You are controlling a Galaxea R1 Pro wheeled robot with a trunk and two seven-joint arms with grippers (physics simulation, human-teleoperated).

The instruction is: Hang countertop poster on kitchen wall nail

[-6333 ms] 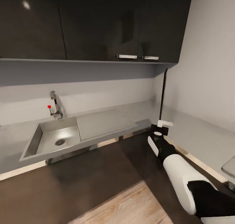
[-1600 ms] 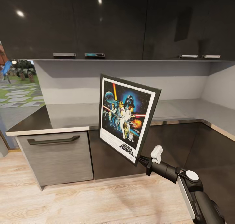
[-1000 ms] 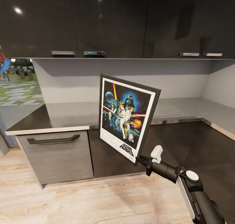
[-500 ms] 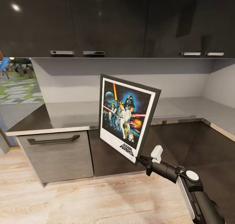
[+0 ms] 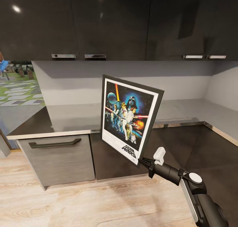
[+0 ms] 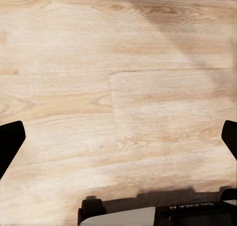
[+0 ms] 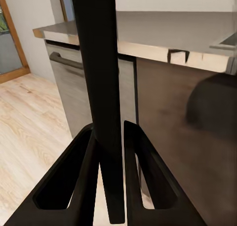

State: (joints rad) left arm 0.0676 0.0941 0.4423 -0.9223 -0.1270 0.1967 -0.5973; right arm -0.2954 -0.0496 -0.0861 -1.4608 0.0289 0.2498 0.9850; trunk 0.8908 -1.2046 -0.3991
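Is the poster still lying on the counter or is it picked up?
Picked up. The right gripper pinches the poster at its lower corner, holding it tilted in the air, off the countertop.

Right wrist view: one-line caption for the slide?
Right gripper clamps the poster edge-on, with the kitchen countertop and wood floor beyond.

Legible text: the title "STAR WARS" in black lettering on the white lower border of the poster (image 5: 129, 120), toward its 5 o'clock corner, head view. Finer print beneath the artwork is too small to read. In the left wrist view, lettering on the wrist housing (image 6: 190, 207) appears inverted and is not legible.
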